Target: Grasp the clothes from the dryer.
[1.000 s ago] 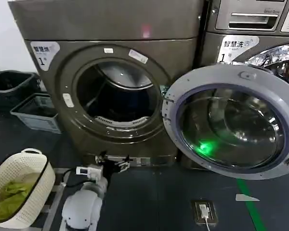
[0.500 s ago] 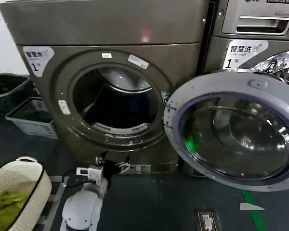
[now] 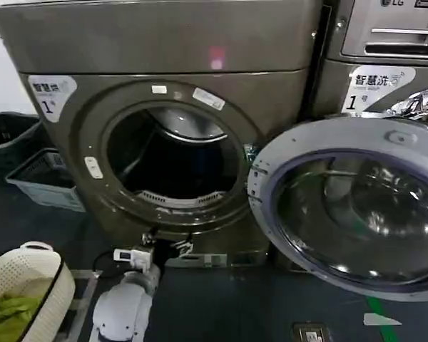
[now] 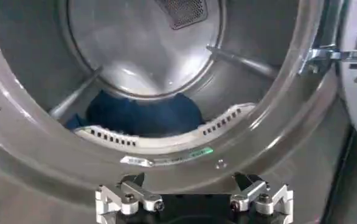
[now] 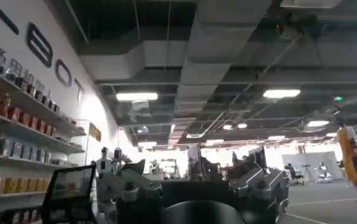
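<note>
Fingers of the left gripper [image 4: 193,198] stand wide apart with nothing between them, seen from the left wrist camera as two metal tips, one on each side of the view, pointing at the lower rim of the dryer's [image 3: 164,107] round opening without touching it. From the head camera the left gripper [image 3: 160,251] sits low in front of the machine, just below the porthole, at the end of a white arm [image 3: 121,310] that rises from the bottom edge of that view. The dryer is the large bronze-grey front-loader filling the middle of the head view, with white stickers on its face and a small pink light [image 3: 216,58] on the upper panel. Its grey-rimmed glass door [image 3: 349,206] hangs swung fully open to the right, in front of the neighbouring machine [image 3: 385,64]. Inside the drum, the clothes [image 4: 143,115] lie as a dark blue heap on the drum floor toward the back, behind the perforated lip of the opening, well apart from the gripper. A white woven basket [image 3: 25,288] holding green cloth [image 3: 7,313] stands on the floor at lower left. The right gripper [image 5: 190,182] is raised and faces a room with shelves and ceiling lights, its fingers spread and empty.
</note>
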`<state>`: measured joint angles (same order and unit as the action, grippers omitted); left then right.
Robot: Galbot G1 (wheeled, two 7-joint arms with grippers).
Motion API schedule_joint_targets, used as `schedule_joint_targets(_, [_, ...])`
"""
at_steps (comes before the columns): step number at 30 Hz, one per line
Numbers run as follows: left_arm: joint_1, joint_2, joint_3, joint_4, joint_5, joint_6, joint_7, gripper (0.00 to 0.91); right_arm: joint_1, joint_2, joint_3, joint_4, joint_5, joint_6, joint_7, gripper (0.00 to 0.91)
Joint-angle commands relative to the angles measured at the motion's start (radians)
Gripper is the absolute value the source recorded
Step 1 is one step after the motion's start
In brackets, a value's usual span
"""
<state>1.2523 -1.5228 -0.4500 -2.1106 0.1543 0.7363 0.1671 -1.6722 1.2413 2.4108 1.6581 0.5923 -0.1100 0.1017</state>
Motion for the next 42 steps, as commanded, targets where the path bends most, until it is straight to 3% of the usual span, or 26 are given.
schedule_joint_targets(1, [0.001, 0.000, 0.000, 0.002, 0.002, 0.049, 0.001, 0.907, 0.001, 0.000, 0.000, 0.000, 0.000, 0.000, 0.000, 0.907])
schedule_joint_targets(42, [-0.014, 0.010, -0.007, -0.002, 0.013, 0.049, -0.021, 0.907, -0.002, -0.002, -0.015, 0.004, -0.010, 0.018, -0.002, 0.907])
